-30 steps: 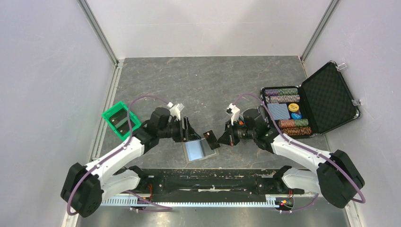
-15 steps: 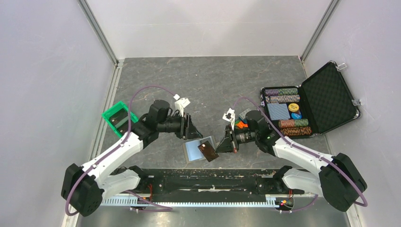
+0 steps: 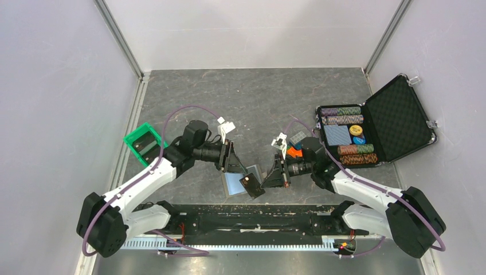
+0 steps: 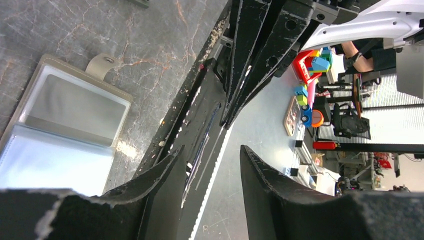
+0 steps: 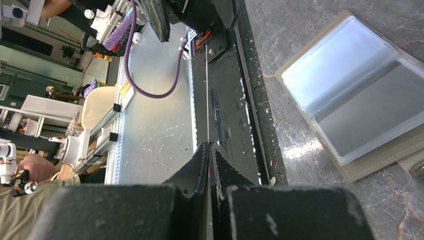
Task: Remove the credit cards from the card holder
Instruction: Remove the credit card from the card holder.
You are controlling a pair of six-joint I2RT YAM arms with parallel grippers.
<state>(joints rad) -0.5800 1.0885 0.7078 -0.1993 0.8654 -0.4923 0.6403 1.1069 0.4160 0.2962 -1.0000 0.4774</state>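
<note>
One credit card (image 3: 251, 185) pinched by right tool (image 3: 263, 181); left tool (image 3: 235, 169) agape.

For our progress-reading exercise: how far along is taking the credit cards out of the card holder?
Done: the card holder lies open, its visible sleeves looking empty. In hand: the right tool is shut on one dark card; the left tool is open. Left: setting that card down; more cards may be hidden.
</note>
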